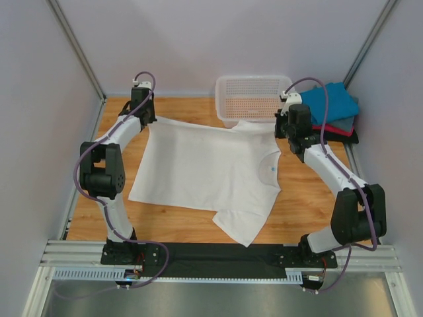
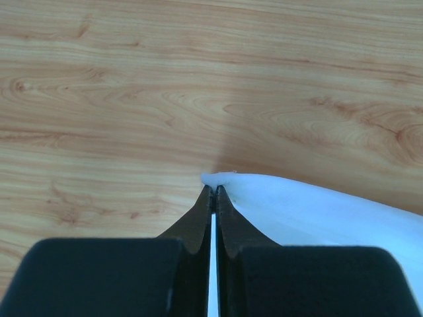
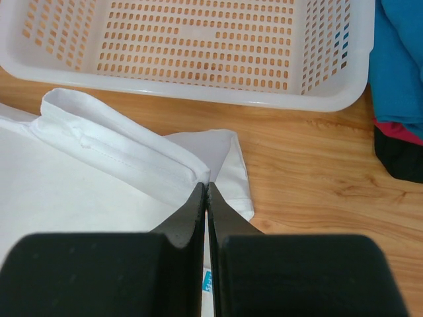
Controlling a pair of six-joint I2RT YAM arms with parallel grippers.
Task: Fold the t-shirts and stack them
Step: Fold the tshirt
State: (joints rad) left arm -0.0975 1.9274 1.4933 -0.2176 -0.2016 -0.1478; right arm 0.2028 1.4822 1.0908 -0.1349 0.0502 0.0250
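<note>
A white t-shirt (image 1: 205, 172) lies spread on the wooden table, its blue neck label (image 1: 271, 168) toward the right. My left gripper (image 1: 147, 124) is at the shirt's far left corner, shut on the cloth edge (image 2: 317, 211), which bunches at the tips of the gripper (image 2: 213, 188). My right gripper (image 1: 283, 130) is at the far right corner beside the basket. In the right wrist view that gripper (image 3: 205, 186) is shut on a folded sleeve of the shirt (image 3: 99, 185). Folded t-shirts (image 1: 334, 109), teal-blue on top of red and black, are stacked at the back right.
A white mesh basket (image 1: 254, 79) stands at the back centre, just beyond the shirt; its near rim (image 3: 198, 96) is close to my right fingers. Grey walls close in both sides and the back. The teal stack (image 3: 400, 59) lies right of the basket.
</note>
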